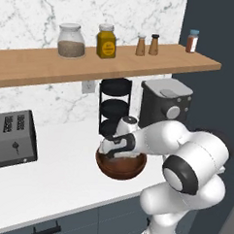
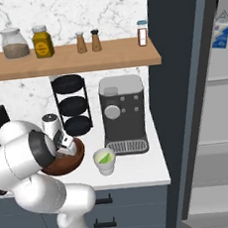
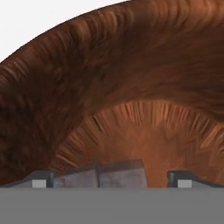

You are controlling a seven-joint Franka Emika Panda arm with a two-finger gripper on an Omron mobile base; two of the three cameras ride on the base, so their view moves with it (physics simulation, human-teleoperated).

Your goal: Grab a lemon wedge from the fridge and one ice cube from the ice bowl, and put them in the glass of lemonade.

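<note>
Hand down in the ice bowl, lined up for the cube grab.
Robot's hand (image 3: 111,179) was wide open, holding nothing, inside the wide round dark reddish-brown wooden bowl (image 1: 121,168) on the white surface (image 1: 62,179); pale grey translucent ice cubes (image 3: 103,175) lay between its tips. Best approach, imo: centre on one cube, close gently, lift straight up w/o scraping the wall. Small whitish cup of pale yellow lemonade (image 2: 105,161), yellow-green lemon wedge (image 2: 106,157) already in it, stood just beside the bowl.

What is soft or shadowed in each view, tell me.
Left base view: even light, faint shadow beneath the ice bowl. Right base view: fridge side dark, edges slightly soft. Hand view: bowl wall grain smeared up close, ice cubes fairly crisp.
</note>
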